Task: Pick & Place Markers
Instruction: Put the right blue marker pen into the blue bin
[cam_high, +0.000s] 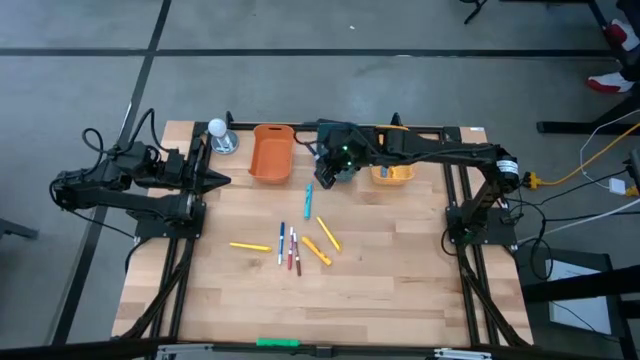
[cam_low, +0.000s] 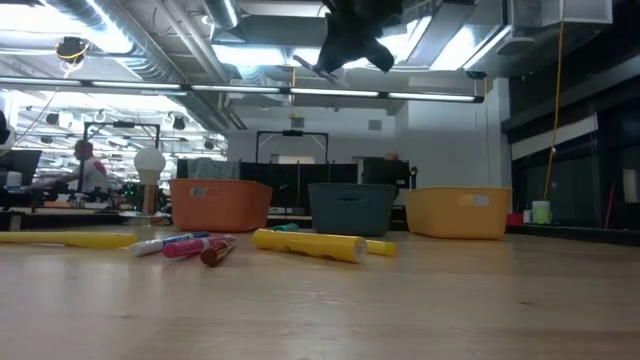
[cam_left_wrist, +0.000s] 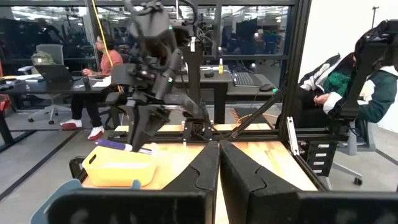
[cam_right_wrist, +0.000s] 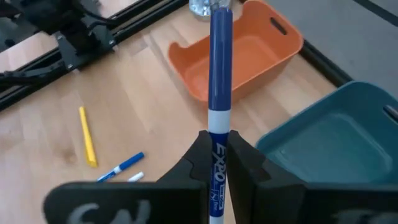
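Note:
My right gripper (cam_right_wrist: 217, 137) is shut on a blue-capped, blue-bodied marker (cam_right_wrist: 221, 62), raised high over the teal bin (cam_right_wrist: 329, 137), between the orange bin (cam_high: 271, 152) and the yellow bin (cam_high: 392, 172). In the low view my right gripper (cam_low: 335, 62) shows near the top. Several markers (cam_high: 295, 245) in yellow, red, blue and teal lie flat on the table's middle. My left gripper (cam_high: 222, 180) rests shut at the table's left edge, apart from them. My right gripper pinches the marker's blue barrel (cam_right_wrist: 217, 124), just behind the blue cap, between its two fingers (cam_right_wrist: 199, 155). The fingers slant down from above and lie across the marker. The marker (cam_left_wrist: 118, 145) sits about level, lifted clear above the bins.
The three bins stand in a row along the far edge: orange bin (cam_low: 220, 203), teal bin (cam_low: 350, 208), yellow bin (cam_low: 458, 212). A white-balled stand (cam_high: 218, 135) sits left of the orange bin. A bright green stick (cam_high: 278, 342) lies at the near edge. People sit beyond the table.

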